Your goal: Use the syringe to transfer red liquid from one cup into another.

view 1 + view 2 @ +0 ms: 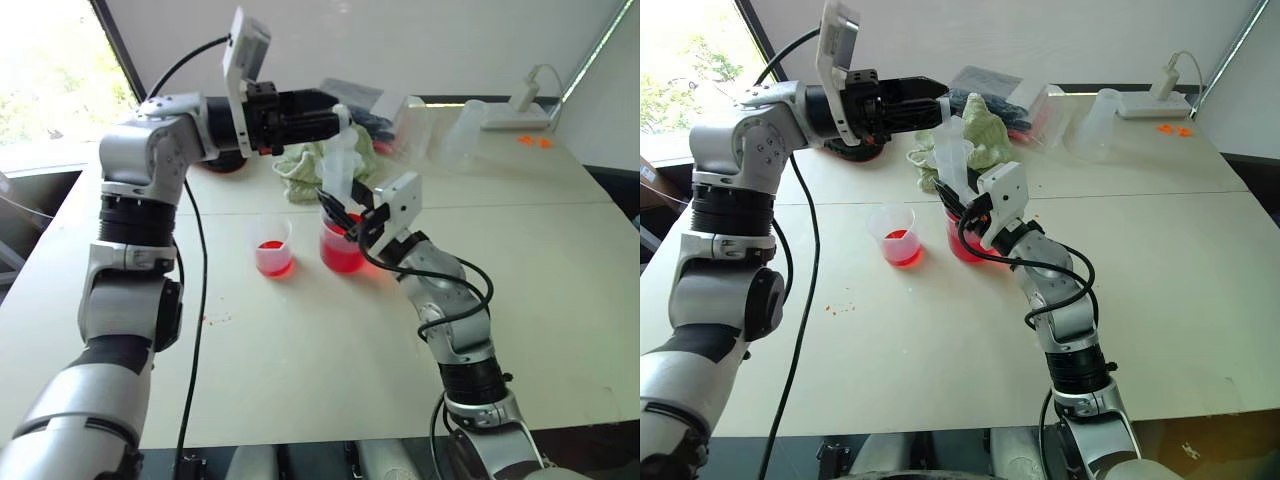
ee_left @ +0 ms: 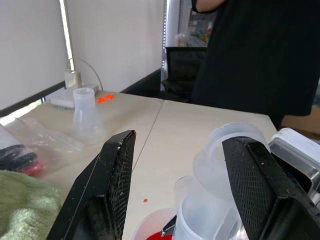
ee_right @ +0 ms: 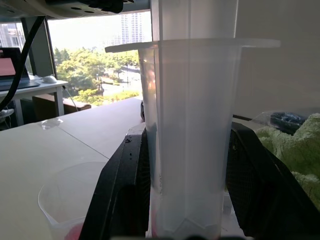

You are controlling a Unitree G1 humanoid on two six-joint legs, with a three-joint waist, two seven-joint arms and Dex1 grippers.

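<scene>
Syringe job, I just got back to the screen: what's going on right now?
The right gripper holds the syringe upright by its barrel, tip down in a cup of red liquid. The left gripper is up at the plunger top, its fingers apart on either side of it rather than clamped. A second clear cup beside it has a little red liquid at the bottom. A green cloth lies behind the cups, and a person in dark clothes stands at the table's right side.
</scene>
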